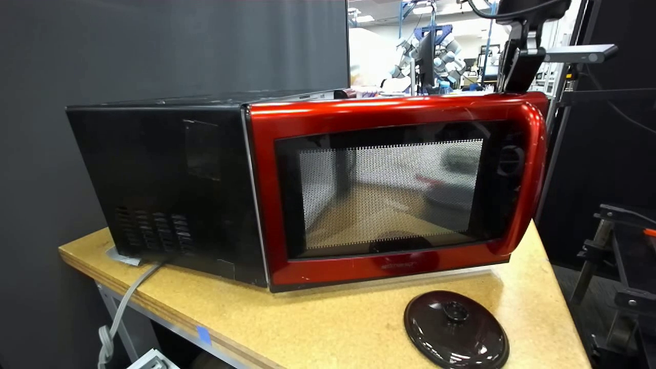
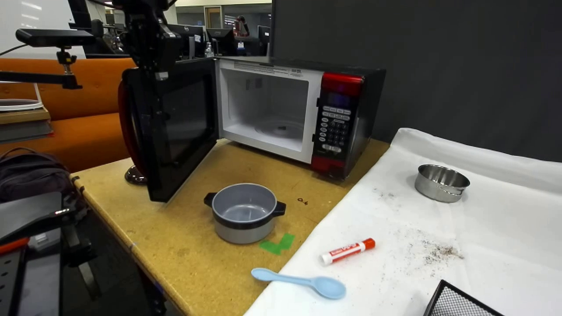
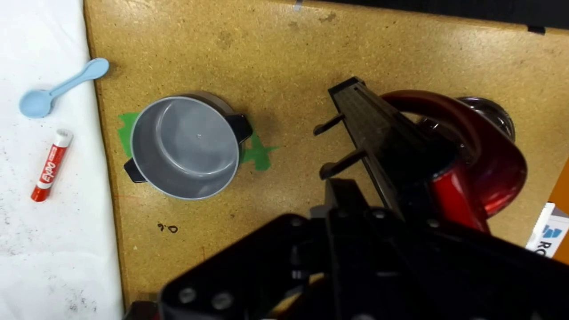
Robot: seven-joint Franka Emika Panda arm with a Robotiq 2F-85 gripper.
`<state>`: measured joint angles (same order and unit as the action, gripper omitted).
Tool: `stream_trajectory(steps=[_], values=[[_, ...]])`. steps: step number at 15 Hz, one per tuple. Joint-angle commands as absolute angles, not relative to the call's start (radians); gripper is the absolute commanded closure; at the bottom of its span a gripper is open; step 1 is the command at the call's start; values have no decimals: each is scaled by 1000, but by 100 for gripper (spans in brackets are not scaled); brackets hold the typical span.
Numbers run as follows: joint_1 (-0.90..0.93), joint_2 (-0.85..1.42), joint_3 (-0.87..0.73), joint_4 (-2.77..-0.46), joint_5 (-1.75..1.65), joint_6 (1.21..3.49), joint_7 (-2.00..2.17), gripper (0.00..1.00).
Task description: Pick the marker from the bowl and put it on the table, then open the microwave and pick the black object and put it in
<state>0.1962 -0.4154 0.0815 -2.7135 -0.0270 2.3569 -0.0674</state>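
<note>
The end effector [image 1: 515, 84] is seen at the upper right of the frame in an exterior view, pointed downward at the top edge of the door [image 1: 394, 266] of the microwave [image 1: 184, 169]; contact there cannot be confirmed. Its fingers are pressed together. In an exterior view, the door is shown standing wide open, with the microwave's pale inside exposed at the upper middle.

The marker [image 2: 348, 251] is laid on a white sheet [image 2: 373, 289], to the lower right of the frame's centre, with its red end directed to the upper right. The silver bowl [image 2: 432, 191] is set upright on the same sheet toward the right edge, well apart from the marker. A black mesh box [image 2: 459, 303] is cut off at the lower right.

A grey pot [image 2: 243, 228] with black handles is placed on the tabletop [image 2: 175, 245] near the middle, beside green tape [image 2: 277, 244]. A light blue spoon [image 2: 322, 285] is rested across the sheet's edge at the lower middle. A dark lid [image 1: 456, 328] is laid knob up at the lower right of an exterior view.
</note>
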Motion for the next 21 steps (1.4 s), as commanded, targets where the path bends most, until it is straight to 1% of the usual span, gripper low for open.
stream_trajectory(steps=[1,6,9,12,16,17,18,20,21], values=[[177,-386,68,-2682,-15,2362,-108,100],[168,-398,49,-2628,-11,2340,-122,100],[133,-374,28,-2558,-17,2339,-104,100],[70,-314,-11,-2453,-13,2344,-70,100],[-15,-171,-41,-2289,-20,2349,49,100],[-28,-132,-42,-2252,-23,2351,94,74],[-38,-93,-38,-2220,-36,2360,154,73],[-43,-23,-41,-2163,-46,2365,242,61],[-37,7,-42,-2141,-46,2363,272,53]])
